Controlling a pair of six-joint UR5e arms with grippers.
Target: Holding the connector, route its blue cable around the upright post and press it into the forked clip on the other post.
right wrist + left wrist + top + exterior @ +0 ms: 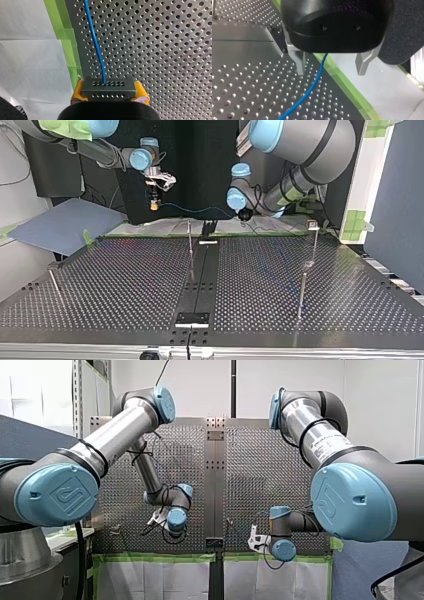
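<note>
My right gripper [109,92] is shut on a dark grey connector [109,86], with its yellow pads [142,93] on both sides. The blue cable [96,47] leaves the connector and runs ahead over the perforated plate. In the top view it hangs as the blue cable [200,211] between my right gripper [155,204] and my left arm's wrist at the table's far edge. My left gripper [332,66] is open; the blue cable [312,87] passes loosely between its metal fingers [300,62]. A thin upright post [190,240] stands at mid-table, and a post with a small pale head [313,225] stands to its right.
The perforated table [120,285] carries more thin posts: one [301,295] near the right front and one [54,282] at the left. A dark centre rail [200,275] runs front to back. Green tape [347,85] lines the plate's edge beside white sheeting.
</note>
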